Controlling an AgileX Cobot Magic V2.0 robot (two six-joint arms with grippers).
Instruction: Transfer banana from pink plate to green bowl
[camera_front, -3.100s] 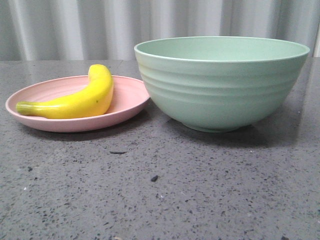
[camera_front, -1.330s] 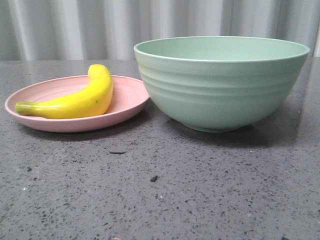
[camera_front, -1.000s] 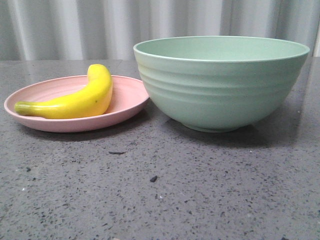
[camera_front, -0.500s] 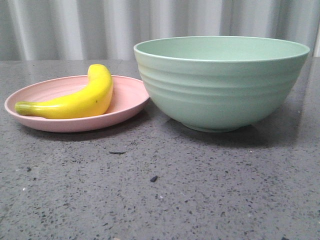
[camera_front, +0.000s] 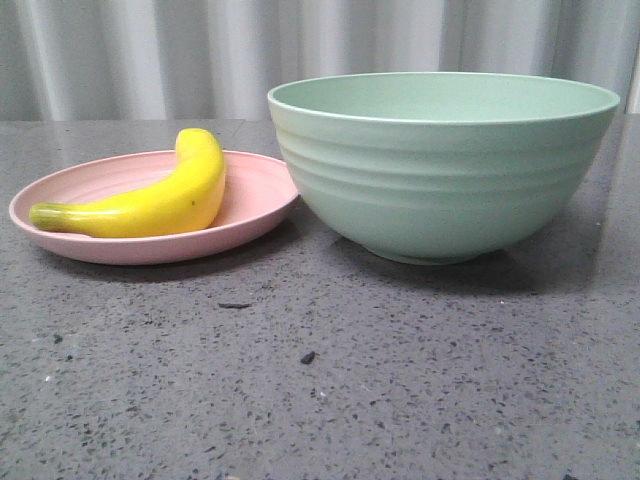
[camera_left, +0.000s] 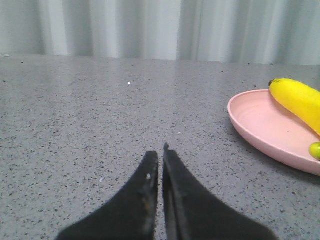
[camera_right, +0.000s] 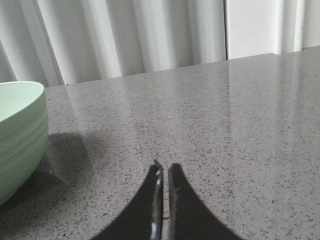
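Observation:
The yellow banana (camera_front: 150, 203) lies in the pink plate (camera_front: 255, 205) at the left of the front view, stem end toward the left. The green bowl (camera_front: 440, 165) stands right beside the plate, on its right. No gripper shows in the front view. In the left wrist view my left gripper (camera_left: 161, 152) is shut and empty, low over the grey table, with the plate (camera_left: 255, 125) and banana (camera_left: 300, 100) off to one side. In the right wrist view my right gripper (camera_right: 165, 167) is shut and empty, the bowl (camera_right: 20, 130) apart from it at the frame edge.
The grey speckled table (camera_front: 320, 380) runs to a corrugated pale wall (camera_front: 200, 50) at the back. A few small dark crumbs (camera_front: 308, 357) lie on the table in front of the plate and bowl.
Nothing on the table has really moved; the plate and banana only shift a few pixels between frames.

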